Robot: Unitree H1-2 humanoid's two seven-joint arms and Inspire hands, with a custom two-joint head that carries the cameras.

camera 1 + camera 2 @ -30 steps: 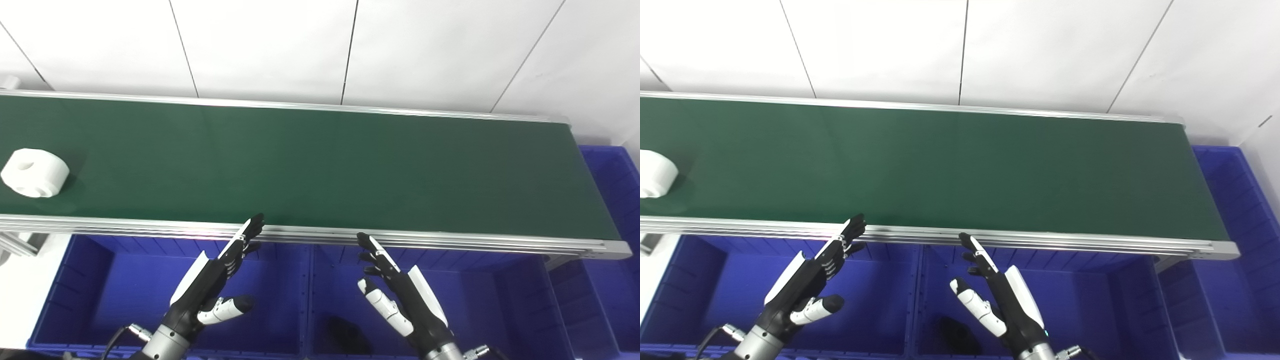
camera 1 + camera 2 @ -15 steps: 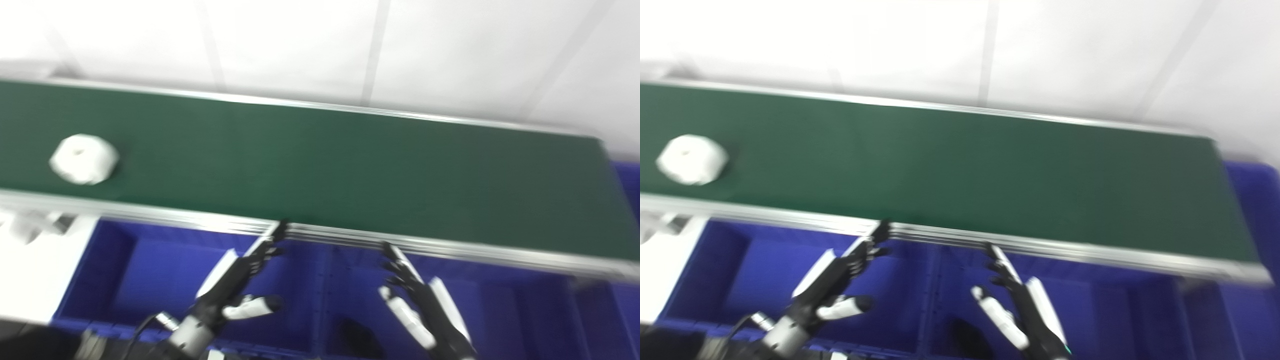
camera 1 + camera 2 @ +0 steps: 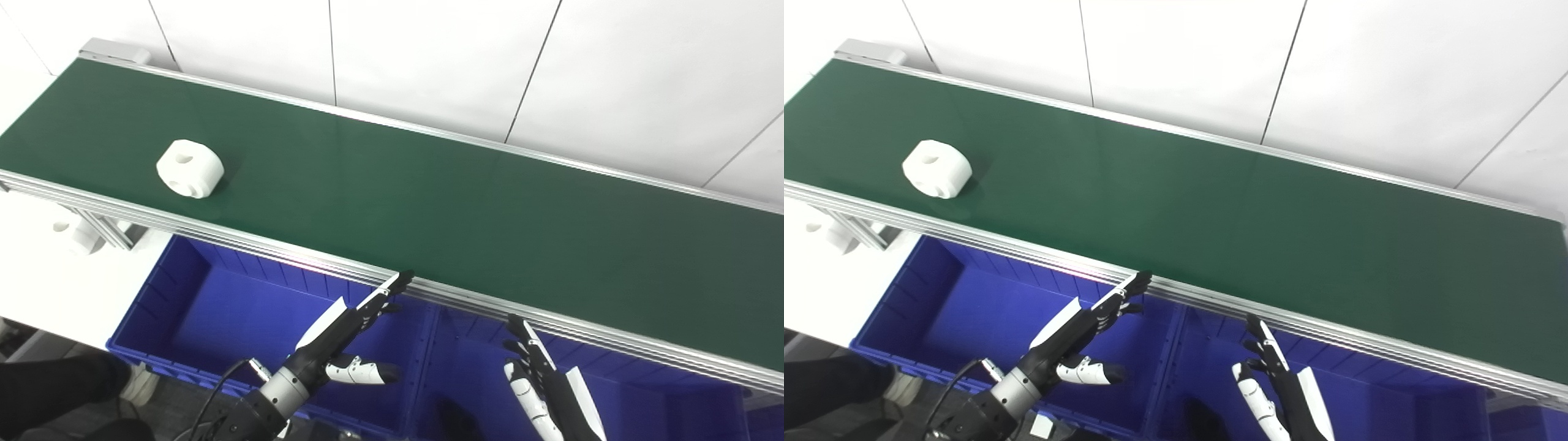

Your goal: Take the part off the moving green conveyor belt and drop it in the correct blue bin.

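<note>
A white round part (image 3: 189,168) with holes in its top and side lies on the green conveyor belt (image 3: 429,202) at the left; it also shows in the right eye view (image 3: 936,168). My left hand (image 3: 346,334) is open and empty, fingers stretched toward the belt's near rail, above the left blue bin (image 3: 220,318). My right hand (image 3: 548,386) is open and empty above the middle blue bin (image 3: 484,367). Both hands are far right of the part and below the belt.
The belt's aluminium near rail (image 3: 257,245) runs between my hands and the belt. A dark object (image 3: 450,416) lies in the middle bin. A white piece (image 3: 76,236) sits under the belt's left end by a frame leg. A white wall stands behind.
The camera has swung left and tilted, so the whole picture shifted. The white part has travelled to the right along the belt. Both hands stay open over the bins.
</note>
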